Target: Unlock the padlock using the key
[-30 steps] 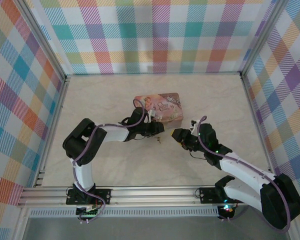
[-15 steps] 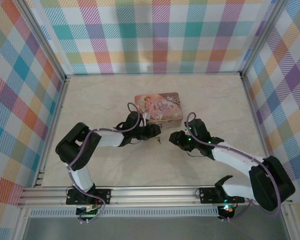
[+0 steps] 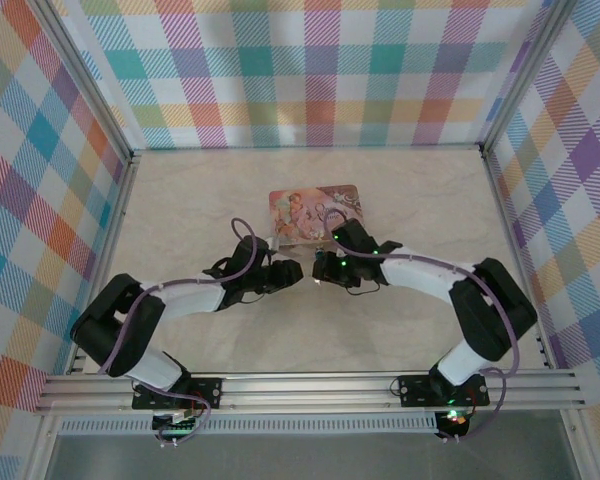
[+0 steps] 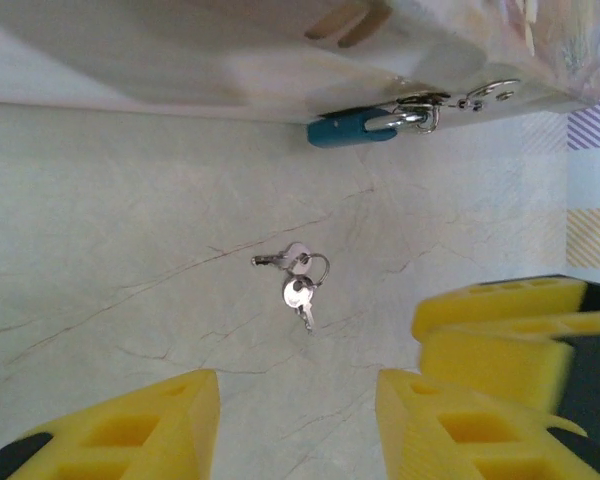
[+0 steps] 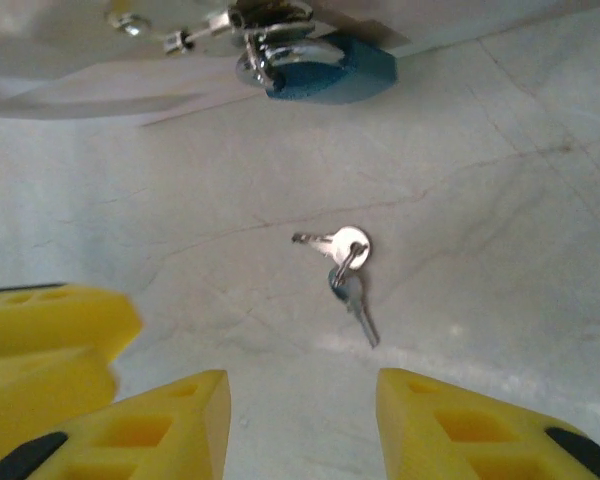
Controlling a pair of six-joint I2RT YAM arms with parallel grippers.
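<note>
Padlock [image 4: 348,128] hangs at the tin [image 4: 230,50] front edge. Keys [image 4: 298,280] lie on bare bench [image 4: 130,220] near it, untouched. We see left end effector [image 4: 295,400] and right end effector [image 5: 300,400] both wide, empty, flanking the keys.

Pink floral tin [image 3: 305,208] rests on pale marbled table [image 3: 430,200].

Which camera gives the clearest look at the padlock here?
Right wrist: the blue padlock appears largest, its silver shackle hooked through the latch of the tin. Left wrist shows the padlock smaller, at the tin's lower edge. In the top external view it is too small to make out.
</note>
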